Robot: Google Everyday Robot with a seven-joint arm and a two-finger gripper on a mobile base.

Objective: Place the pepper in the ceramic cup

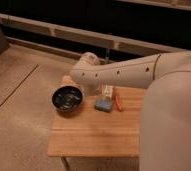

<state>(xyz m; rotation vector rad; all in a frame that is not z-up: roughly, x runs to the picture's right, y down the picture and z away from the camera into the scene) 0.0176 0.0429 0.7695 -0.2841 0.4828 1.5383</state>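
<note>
The pepper (118,103), slim and orange-red, lies on the wooden table (96,135) near its far right side, just right of a blue-grey block (103,104). My arm reaches in from the right, above the table's far edge. The gripper (91,88) hangs under the wrist between the dark bowl and the block, left of the pepper and apart from it. It is largely hidden by the arm, stands open, and nothing shows in it. The ceramic cup is hidden from view.
A wide black bowl (67,97) sits at the table's far left. A white oblong packet (107,91) lies behind the block. Speckled floor surrounds the small table, and a dark wall with a pale rail runs behind.
</note>
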